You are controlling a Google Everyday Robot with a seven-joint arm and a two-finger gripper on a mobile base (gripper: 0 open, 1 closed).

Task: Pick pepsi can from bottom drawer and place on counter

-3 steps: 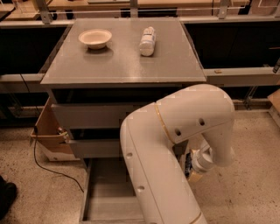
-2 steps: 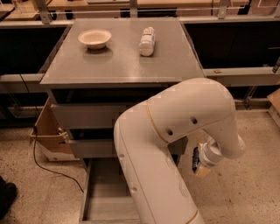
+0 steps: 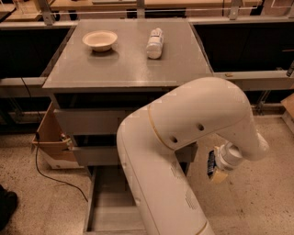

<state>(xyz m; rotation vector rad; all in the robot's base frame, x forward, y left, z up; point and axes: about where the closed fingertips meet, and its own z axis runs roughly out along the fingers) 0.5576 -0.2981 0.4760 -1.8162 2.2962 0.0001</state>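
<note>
pepsi can (image 3: pixel 211 163): small blue can, up in the air at the right side of the cabinet, over the speckled floor (image 3: pixel 257 202), outside the bottom drawer (image 3: pixel 109 204). Only a narrow blue strip shows; the rest is hidden behind the wrist. Upright or slightly tilted, hard to say which.

gripper (image 3: pixel 215 170): just below the round white wrist, low right of the cabinet's lower corner, clamped on the can. One tan finger pad (image 3: pixel 220 176) shows against the can's lower right side; the other finger is hidden.

arm (image 3: pixel 183 137): big white elbow fills the centre and covers the right half of the cabinet front and part of the pulled-out drawer.

bottom drawer: pulled out toward the camera, grey flat floor, thin left wall visible, nothing seen on the exposed part of the floor.

Above it two closed grey drawer fronts (image 3: pixel 87 121), one over the other.

counter (image 3: pixel 124 64): grey slab on top of the cabinet. cream bowl (image 3: pixel 99 40) stands at back left; white bottle (image 3: pixel 155 37) lies on its side at back centre, well apart from the bowl.

Left of the cabinet: open cardboard box (image 3: pixel 48 142) against its side, black cable (image 3: pixel 55 176) trailing over the floor. Wooden benches (image 3: pixel 183 4) with metal rails behind.
</note>
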